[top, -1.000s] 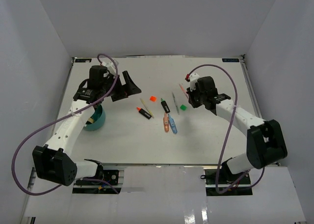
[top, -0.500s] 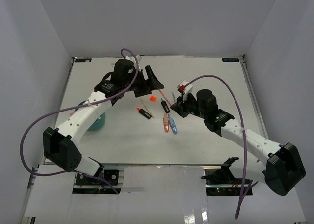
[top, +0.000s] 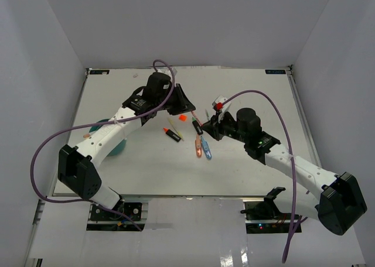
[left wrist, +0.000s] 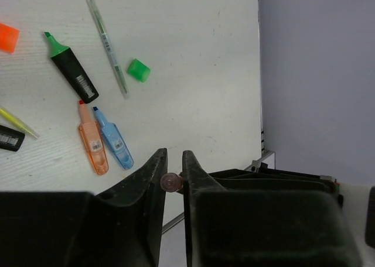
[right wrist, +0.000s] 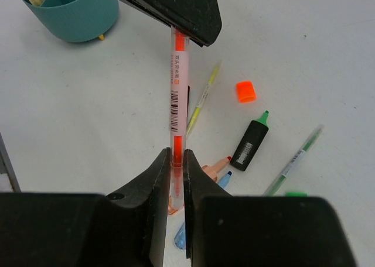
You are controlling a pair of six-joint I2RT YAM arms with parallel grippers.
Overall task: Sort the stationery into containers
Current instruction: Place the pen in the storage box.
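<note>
**Pen Held at Both Ends**

On white table (top: 246, 167), teal tub (right wrist: 76, 21) at left. Over the table, left gripper (left wrist: 173, 156) nipped narrowly onto far end, right gripper (right wrist: 174, 156) clamped on near end, of orange pen (right wrist: 177, 91); long axis spanning gripper to gripper.

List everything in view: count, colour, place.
orange pen: one, orange, in mid-air between both grippers
green-capped marker: one, black, table centre
orange-capped marker: one, black, left of it
yellow pen: one, yellow, beside orange-capped marker
green pen: one, pale green, right of green-capped marker
orange highlighter: one, orange, nearer than the markers
blue highlighter: one, blue, beside orange highlighter
orange square: one, orange, beyond the markers
green square: one, green, beside green pen
tub: one, teal, table's left side
table: one, white, under everything
left gripper: one, black, shut on orange pen
right gripper: one, black, shut on orange pen
</note>
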